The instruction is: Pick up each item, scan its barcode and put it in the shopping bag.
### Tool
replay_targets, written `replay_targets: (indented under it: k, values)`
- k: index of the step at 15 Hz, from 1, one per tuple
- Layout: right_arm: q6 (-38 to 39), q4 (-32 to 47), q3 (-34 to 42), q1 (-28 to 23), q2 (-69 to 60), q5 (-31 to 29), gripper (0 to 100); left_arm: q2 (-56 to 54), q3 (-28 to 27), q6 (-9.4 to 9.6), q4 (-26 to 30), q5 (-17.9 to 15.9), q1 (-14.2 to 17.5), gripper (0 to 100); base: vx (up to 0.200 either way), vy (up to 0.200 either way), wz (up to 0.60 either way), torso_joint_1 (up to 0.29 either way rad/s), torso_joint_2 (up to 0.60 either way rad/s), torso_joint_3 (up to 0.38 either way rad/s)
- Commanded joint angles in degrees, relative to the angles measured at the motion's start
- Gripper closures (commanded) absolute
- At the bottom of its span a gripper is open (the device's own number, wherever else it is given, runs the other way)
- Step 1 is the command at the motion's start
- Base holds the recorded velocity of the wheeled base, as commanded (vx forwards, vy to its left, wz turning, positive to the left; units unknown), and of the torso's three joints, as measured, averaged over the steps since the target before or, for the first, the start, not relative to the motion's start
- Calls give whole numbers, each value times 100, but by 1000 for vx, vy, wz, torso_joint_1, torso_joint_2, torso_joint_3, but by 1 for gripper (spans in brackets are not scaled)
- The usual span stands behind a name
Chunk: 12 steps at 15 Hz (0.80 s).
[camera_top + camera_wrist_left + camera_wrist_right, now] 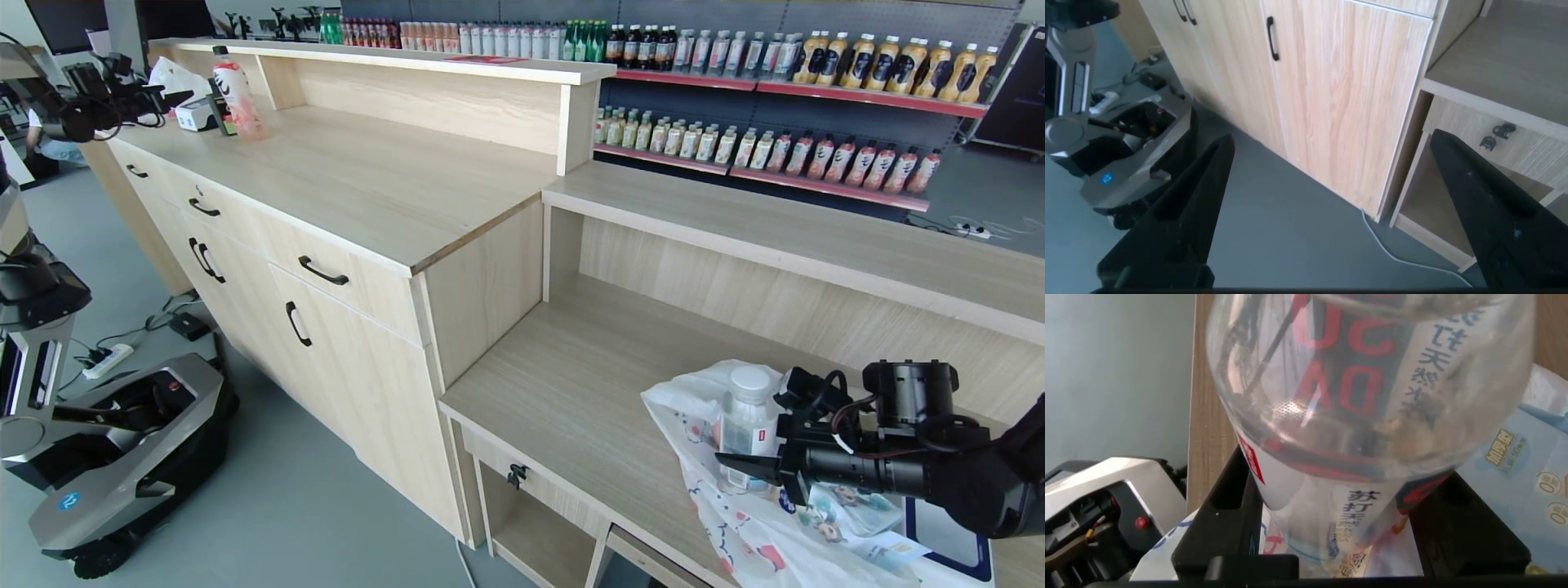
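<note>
Two grippers are reported. The right gripper (739, 464) is closed around a clear plastic bottle (747, 412) with a white cap and a white label marked in red; the bottle is held upright by its lower part, at the open mouth of the printed white shopping bag (735, 531). The bag is spread on the lower counter (571, 384), and a pale blue packet (1527, 449) is seen lying inside it, just beside the bottle. Whether the bottle's base touches the bag cannot be told. The left gripper (1331, 139) is spread wide with nothing between its fingers, and is held over the grey floor (1290, 220) in front of the wooden cabinet doors (1331, 90). A pink drink bottle (235, 90) is stood on the upper counter (367, 180), well apart from the bag.
</note>
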Motion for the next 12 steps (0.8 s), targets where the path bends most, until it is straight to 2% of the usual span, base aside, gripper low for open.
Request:
replay_targets:
  k: [1, 12]
  values:
    - [-2, -9, -4, -6, 106, 3, 100, -2, 0, -2, 2, 2, -3, 0, 0, 0, 0, 0, 0, 0]
    - [33, -290, -127, 90, 502, 12, 100, -2, 0, -2, 2, 2, -3, 0, 0, 0, 0, 0, 0, 0]
